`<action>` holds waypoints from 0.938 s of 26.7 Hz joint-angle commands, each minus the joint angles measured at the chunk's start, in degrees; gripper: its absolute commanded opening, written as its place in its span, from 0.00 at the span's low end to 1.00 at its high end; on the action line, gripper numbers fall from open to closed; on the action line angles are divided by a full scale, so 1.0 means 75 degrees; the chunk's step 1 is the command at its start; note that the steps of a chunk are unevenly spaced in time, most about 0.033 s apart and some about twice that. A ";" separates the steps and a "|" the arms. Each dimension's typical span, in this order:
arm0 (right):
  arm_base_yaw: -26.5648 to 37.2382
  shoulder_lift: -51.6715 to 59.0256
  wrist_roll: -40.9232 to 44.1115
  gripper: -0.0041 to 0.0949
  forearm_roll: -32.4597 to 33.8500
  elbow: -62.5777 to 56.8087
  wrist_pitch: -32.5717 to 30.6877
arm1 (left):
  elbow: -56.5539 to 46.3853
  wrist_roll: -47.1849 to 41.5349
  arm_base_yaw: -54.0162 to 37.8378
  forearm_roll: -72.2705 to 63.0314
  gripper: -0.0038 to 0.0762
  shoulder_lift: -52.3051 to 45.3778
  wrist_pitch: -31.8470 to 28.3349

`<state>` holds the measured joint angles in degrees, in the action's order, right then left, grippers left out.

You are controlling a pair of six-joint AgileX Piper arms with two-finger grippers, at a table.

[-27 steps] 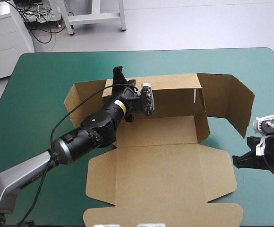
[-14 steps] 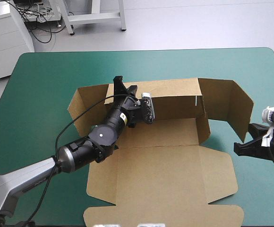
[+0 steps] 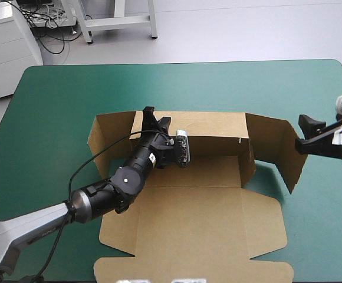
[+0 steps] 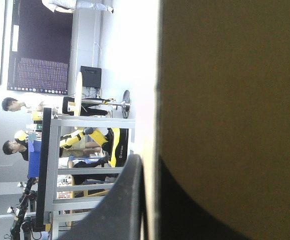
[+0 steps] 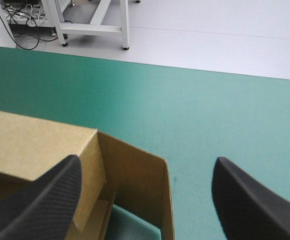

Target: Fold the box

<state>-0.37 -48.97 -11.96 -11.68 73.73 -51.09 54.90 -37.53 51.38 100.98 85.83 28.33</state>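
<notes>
box [image 3: 212, 194] sits mid-bench [image 3: 53, 106], lid flat toward frame bottom. left claw [image 3: 155, 118] clenched on the back wall's top edge, likely to hold it upright; arm reaches low across from lower left. right claw [image 3: 308, 134] released, hovering at frame right just beside the angled side flap [image 3: 277, 147].

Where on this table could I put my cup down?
The wide teal-green strip between the box's back wall and the table's far edge is bare, as is the far left corner. Crowded: the back wall, gripped by the left pincer, and the right flap near the open right pincer.
</notes>
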 commanded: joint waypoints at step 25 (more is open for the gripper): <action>0.0019 -0.5904 0.0833 0.81 0.0151 0.3929 -0.2071 | -0.0013 -0.0395 0.0045 0.0215 0.01 -0.0287 0.0444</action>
<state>-0.37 -94.26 -5.77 -9.41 101.20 -66.40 54.26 -38.16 51.49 101.37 85.58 28.60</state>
